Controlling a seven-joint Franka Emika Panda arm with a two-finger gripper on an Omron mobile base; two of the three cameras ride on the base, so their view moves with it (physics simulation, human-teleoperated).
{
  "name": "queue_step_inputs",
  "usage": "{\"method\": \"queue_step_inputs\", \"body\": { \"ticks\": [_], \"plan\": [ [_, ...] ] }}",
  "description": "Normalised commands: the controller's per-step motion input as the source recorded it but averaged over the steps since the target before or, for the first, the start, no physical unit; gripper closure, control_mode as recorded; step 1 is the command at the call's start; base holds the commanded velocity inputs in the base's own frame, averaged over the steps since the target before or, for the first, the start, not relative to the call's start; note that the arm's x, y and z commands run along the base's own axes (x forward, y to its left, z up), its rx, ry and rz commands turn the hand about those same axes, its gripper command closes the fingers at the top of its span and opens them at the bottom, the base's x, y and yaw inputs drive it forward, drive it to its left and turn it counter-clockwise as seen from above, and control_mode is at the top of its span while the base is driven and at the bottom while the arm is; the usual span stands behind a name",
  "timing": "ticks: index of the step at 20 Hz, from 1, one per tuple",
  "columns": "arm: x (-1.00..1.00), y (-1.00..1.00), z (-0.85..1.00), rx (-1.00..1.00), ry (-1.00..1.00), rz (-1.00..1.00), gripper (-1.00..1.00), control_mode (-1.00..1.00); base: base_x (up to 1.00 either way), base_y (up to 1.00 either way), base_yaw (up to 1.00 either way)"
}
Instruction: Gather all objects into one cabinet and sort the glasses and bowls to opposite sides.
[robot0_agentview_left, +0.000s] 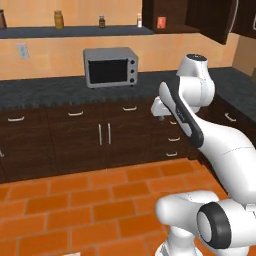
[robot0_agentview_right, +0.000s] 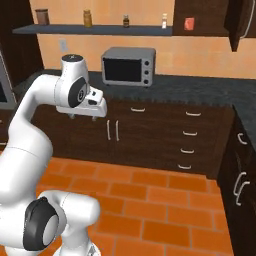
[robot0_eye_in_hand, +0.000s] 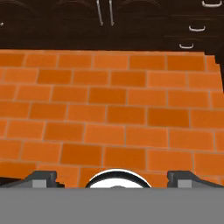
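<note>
The fingers (robot0_eye_in_hand: 113, 177) stand wide apart at the bottom of the hand view, holding nothing, with orange brick floor (robot0_eye_in_hand: 113, 109) stretching beyond them toward dark lower cupboards (robot0_eye_in_hand: 105, 17) at the top. In the right base view the hand hangs at centre left, in front of the dark table (robot0_agentview_right: 200, 90). A grey toaster oven (robot0_agentview_right: 128, 66) sits on that table at upper centre. Above it, the long dark shelf board (robot0_agentview_right: 95, 30) runs across the upper left, carrying small bottles (robot0_agentview_right: 87, 18).
</note>
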Motion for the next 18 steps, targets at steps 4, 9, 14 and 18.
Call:
{"method": "queue_step_inputs", "body": {
  "ticks": [4,9,14,18],
  "plan": [
    [0.0,0.0,0.0,0.0,0.0,0.0,-1.0,1.0,1.0,-0.26,0.0],
    [0.0,0.0,0.0,0.0,0.0,0.0,-1.0,1.0,1.0,-0.28,0.0],
    [0.0,0.0,0.0,0.0,0.0,0.0,-1.0,1.0,1.0,-0.2,0.0],
    [0.0,0.0,0.0,0.0,0.0,0.0,-1.0,1.0,1.0,-0.33,0.0]
  ]
}}
